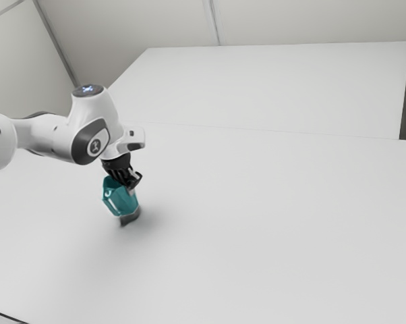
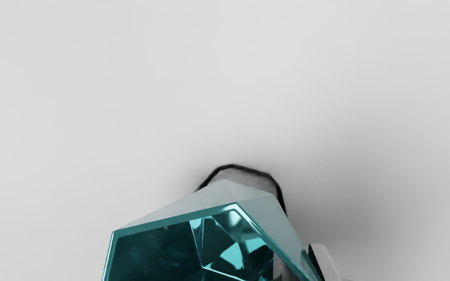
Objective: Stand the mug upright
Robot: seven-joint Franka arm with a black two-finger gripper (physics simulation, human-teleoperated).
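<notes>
Over the white desk point(image 1: 270, 223), toward the exterior view's left, the teal, faceted, glossy mug point(image 1: 120, 200) is leaning, with its mouth tipping toward the exterior view's left and its grey, dark-edged base point(image 1: 129, 217) pointing down. The white arm point(image 1: 95, 128) is holding it from above. The jaws are closing on the mug's wall near the rim: one grey fingertip point(image 2: 324, 259) is standing outside the wall, the other inside the mouth, leaving a gap about as wide as the wall.

Likely faults:
- Pivoting: the jaws are pinching a small area of sloping wall, so the mug's weight may be turning it between the fingertips.
- Toppling: releasing at this tilt would be leaving the base off level, and the mug could be falling onto its side.
- Slipping: pressing down on one edge of the base could be forcing the wall out of the jaws.

The exterior view is giving the lean and the arm's position. The wrist view is looking into the mouth and is revealing the wall between the two fingertips. Whether the base is touching the desk, neither view is settling.
</notes>
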